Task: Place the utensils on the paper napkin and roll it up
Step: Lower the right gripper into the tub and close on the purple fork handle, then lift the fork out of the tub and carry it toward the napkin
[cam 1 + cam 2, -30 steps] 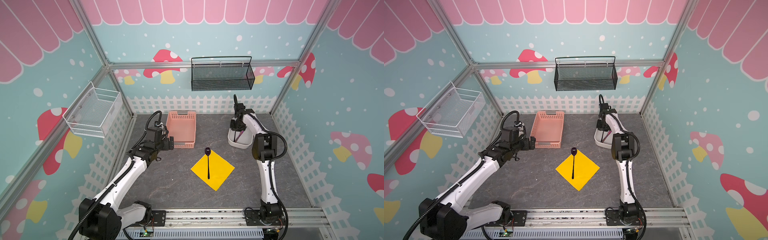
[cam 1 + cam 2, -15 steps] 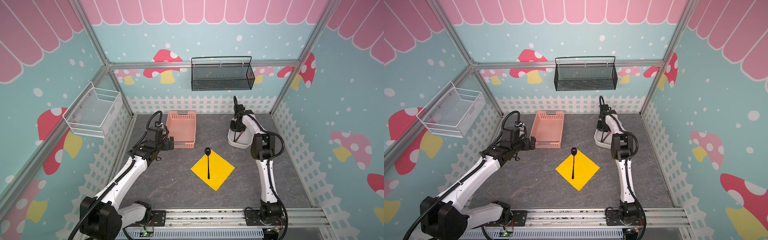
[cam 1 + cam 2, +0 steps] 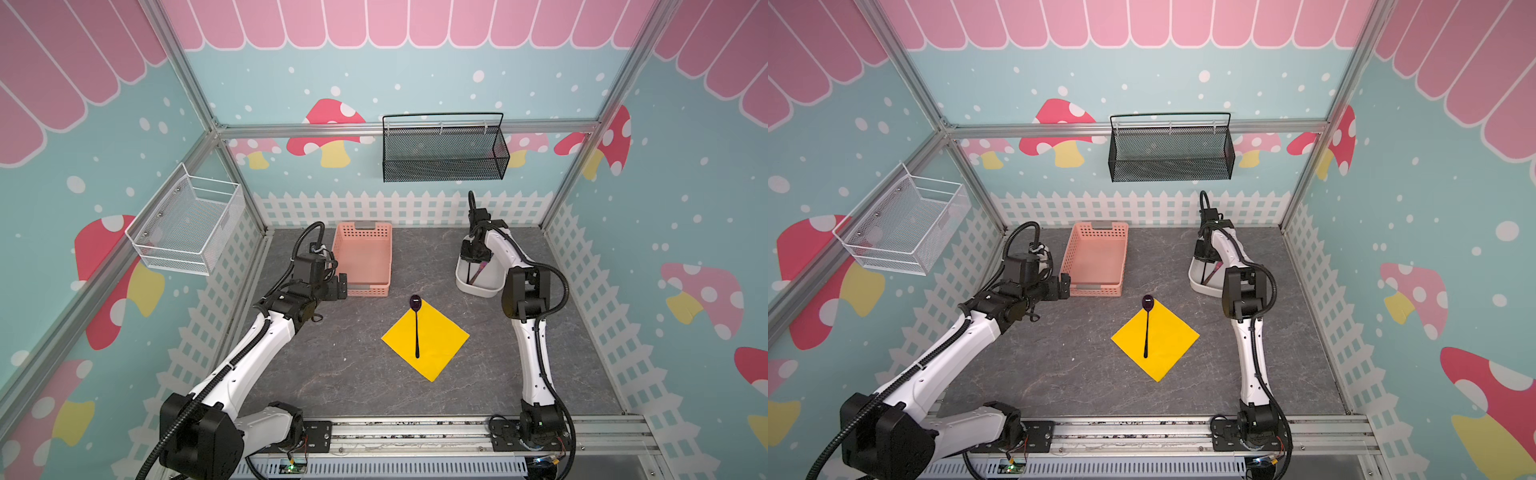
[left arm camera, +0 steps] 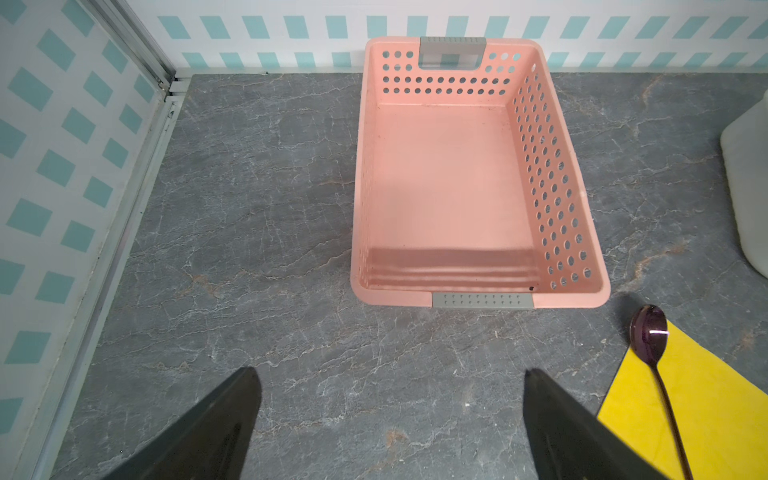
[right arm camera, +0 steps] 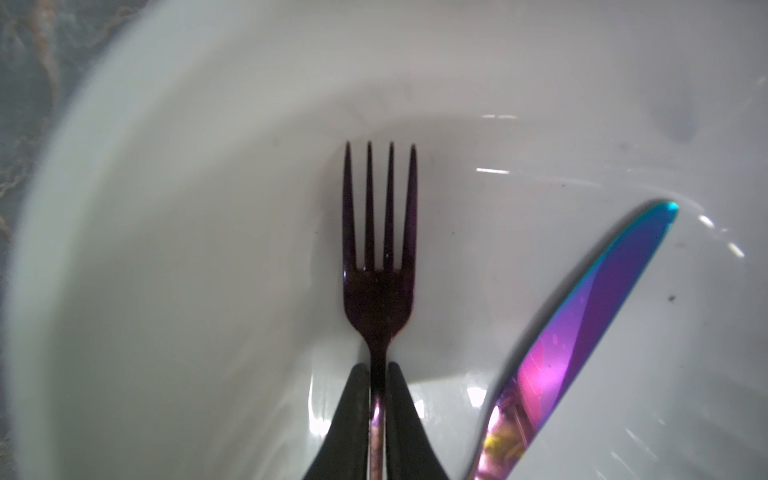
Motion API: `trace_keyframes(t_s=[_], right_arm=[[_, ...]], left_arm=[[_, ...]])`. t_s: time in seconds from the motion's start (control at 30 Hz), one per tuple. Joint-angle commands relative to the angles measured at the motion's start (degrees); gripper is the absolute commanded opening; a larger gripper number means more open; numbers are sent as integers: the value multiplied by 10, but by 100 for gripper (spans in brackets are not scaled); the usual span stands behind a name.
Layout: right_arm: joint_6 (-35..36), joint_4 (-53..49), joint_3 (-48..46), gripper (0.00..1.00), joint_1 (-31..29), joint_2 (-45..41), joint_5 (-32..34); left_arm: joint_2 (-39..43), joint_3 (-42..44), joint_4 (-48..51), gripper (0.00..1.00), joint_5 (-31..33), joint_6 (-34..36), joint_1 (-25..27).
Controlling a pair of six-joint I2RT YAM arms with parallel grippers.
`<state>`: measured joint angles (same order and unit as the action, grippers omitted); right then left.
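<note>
Right claw point(image 5: 377, 368) points down into the tub point(image 5: 166, 208), clamped on the fork point(image 5: 378, 257) (left claw point(image 4: 390, 371) gapes)

Obstacles: pink basket point(image 3: 365, 257) at 11 o'clock of the napkin point(image 3: 440, 340); white tub point(image 3: 473, 289) at 1 o'clock.
Free room: bare tabletop point(image 3: 332, 365) from 6 to 9 o'clock; open gap at 12 o'clock.

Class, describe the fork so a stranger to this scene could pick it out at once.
Look at the back right of the grey table for the white tub. Inside it, the fork is the dark four-tined piece pinched by the right gripper; the knife beside it has a violet blade.
</note>
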<state>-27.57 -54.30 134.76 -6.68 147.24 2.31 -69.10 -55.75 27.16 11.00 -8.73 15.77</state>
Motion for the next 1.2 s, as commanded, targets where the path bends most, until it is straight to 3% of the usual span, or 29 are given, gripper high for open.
trace_keyframes(t_s=[0.0,1.17], right_arm=[[7,-23,1,10,5,17,1],[15,-51,2,6,11,-99,10]], left_arm=[[2,3,-3,100,10,8,-2],[5,1,-4,100,-2,6,-2]])
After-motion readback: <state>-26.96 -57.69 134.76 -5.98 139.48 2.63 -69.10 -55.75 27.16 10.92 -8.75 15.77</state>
